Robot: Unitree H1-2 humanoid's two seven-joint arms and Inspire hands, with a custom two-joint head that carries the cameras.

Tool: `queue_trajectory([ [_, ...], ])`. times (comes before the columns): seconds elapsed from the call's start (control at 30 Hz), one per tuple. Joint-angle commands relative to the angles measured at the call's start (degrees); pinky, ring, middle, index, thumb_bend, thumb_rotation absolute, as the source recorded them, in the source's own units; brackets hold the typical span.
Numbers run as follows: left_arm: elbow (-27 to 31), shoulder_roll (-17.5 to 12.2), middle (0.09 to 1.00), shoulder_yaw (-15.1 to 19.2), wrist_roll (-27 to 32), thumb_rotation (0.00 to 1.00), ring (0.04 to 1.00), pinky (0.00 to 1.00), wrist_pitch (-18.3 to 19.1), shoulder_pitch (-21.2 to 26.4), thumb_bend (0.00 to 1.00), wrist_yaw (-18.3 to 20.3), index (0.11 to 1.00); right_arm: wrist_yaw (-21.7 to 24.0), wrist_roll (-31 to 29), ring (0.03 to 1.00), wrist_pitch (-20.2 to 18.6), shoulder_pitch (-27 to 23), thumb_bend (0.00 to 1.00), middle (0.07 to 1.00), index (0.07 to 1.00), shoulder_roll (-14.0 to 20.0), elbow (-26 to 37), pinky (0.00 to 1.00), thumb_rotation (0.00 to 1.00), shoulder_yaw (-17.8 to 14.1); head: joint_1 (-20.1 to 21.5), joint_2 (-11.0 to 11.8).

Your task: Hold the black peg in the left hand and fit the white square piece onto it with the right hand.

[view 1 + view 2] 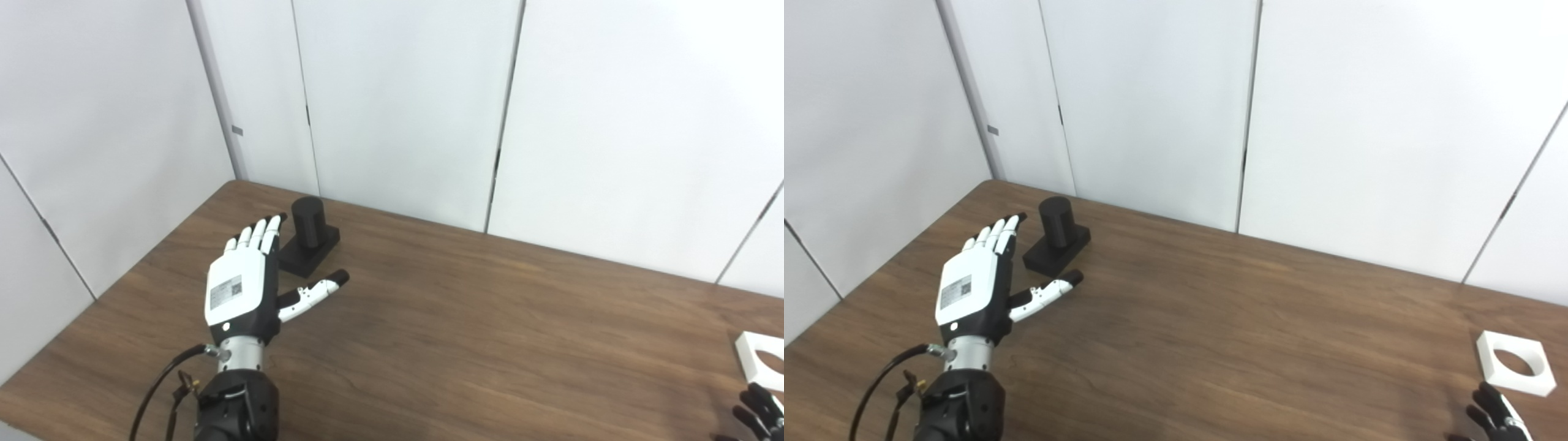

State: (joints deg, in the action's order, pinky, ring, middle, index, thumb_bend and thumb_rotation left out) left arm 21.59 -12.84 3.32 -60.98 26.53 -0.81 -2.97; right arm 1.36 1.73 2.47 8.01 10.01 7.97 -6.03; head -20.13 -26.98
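Brown wood-grain tabletop (pixel 1213 318), white wall panels at its far edge and left side. Two things lie directly on it. Black peg (pixel 1057 236): upright cylinder on an oblong black base, base flat on the tabletop, just beyond the fingertips of the left hand (pixel 974 291) and slightly to their right, between the fingers and the splayed thumb; contact can't be confirmed. White square piece (pixel 1516 362): flat, round hole through the middle, just beyond the right hand (pixel 1494 416), near the right edge of view, well apart from the peg.
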Motion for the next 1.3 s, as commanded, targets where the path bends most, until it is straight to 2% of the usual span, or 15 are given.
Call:
queue_trajectory([
  [0.0, -1.42, -0.97, 0.959, 1.02, -4.26, 0.95, 0.955, 0.94, 0.34, 1.65, 0.94, -0.04, 0.927, 0.01, 0.67, 0.863, -0.4, -0.16, 0.49, 0.895, 0.878, 0.17, 0.45, 0.69, 1.0, 0.2, 0.06, -0.04],
  [0.1, -4.33, -1.0, 0.967, 2.73, -5.66, 0.95, 0.965, 0.95, 0.36, 3.01, 0.93, 1.37, 0.93, 0.27, 0.21, 0.865, -0.65, -0.17, 0.48, 0.896, 0.88, 0.31, 0.32, 0.7, 1.0, 0.37, 0.15, -0.03],
  [0.23, -8.05, -1.62, 0.966, 4.7, -4.47, 0.9, 0.959, 0.94, 0.33, 4.78, 0.91, 1.75, 0.922, -0.61, 3.25, 0.893, -2.41, 0.04, 0.41, 0.892, 0.855, 0.46, 1.31, 0.82, 1.0, 0.89, 0.21, -0.01],
  [0.3, -9.74, -1.88, 0.959, 5.42, -3.95, 0.89, 0.955, 0.94, 0.33, 5.63, 0.9, 1.44, 0.916, -0.58, 3.28, 0.898, -2.82, 0.1, 0.36, 0.9, 0.853, 0.41, 1.63, 0.81, 1.0, 0.93, 0.15, -0.13],
  [0.4, -12.7, -2.32, 0.955, 6.37, -4.47, 0.91, 0.955, 0.96, 0.36, 7.46, 0.89, 1.48, 0.916, -0.25, 2.35, 0.888, -3.55, 0.22, 0.36, 0.907, 0.877, 0.31, 2.07, 0.77, 1.0, 0.83, 0.12, -0.17],
  [0.63, -18.61, -2.25, 0.962, 8.68, -5.8, 0.93, 0.969, 0.99, 0.38, 12.03, 0.87, 2.64, 0.919, -0.15, 1.31, 0.882, -2.73, 0.13, 0.34, 0.898, 0.889, 0.27, 1.6, 0.76, 1.0, 0.72, -0.12, -0.23],
  [0.77, -20.99, -2.28, 0.959, 8.97, -6.28, 0.92, 0.966, 0.98, 0.38, 13.75, 0.87, 3.21, 0.915, -0.87, 2.97, 0.873, -3.34, 0.08, 0.36, 0.891, 0.884, 0.19, 1.78, 0.78, 1.0, 1.12, 0.3, -0.11],
  [0.87, -22.58, -2.31, 0.958, 8.96, -6.67, 0.94, 0.967, 1.0, 0.39, 14.97, 0.85, 4.74, 0.921, -1.3, 3.74, 0.887, -3.31, 0.02, 0.39, 0.887, 0.881, 0.09, 1.68, 0.84, 1.0, 1.28, 0.49, -0.16],
  [0.97, -24.16, -1.84, 0.942, 9.02, -7.34, 0.95, 0.952, 0.99, 0.39, 16.24, 0.83, 5.15, 0.911, -1.41, 3.32, 0.885, -3.26, -0.04, 0.4, 0.885, 0.879, -0.12, 1.66, 0.82, 1.0, 1.28, 0.51, -0.12],
  [1.13, -27.25, -1.44, 0.923, 9.02, -8.64, 0.92, 0.934, 0.95, 0.39, 18.6, 0.8, 5.47, 0.886, -1.48, 3.18, 0.889, -3.12, -0.07, 0.4, 0.899, 0.896, -0.43, 1.58, 0.8, 1.0, 1.6, 0.85, 0.0],
  [1.27, -29.65, -2.15, 0.92, 7.71, -9.67, 0.9, 0.93, 0.95, 0.39, 19.89, 0.79, 5.0, 0.863, -1.81, 3.83, 0.892, -3.55, -0.13, 0.41, 0.894, 0.892, -0.59, 1.71, 0.82, 1.0, 1.98, 1.07, 0.08],
])
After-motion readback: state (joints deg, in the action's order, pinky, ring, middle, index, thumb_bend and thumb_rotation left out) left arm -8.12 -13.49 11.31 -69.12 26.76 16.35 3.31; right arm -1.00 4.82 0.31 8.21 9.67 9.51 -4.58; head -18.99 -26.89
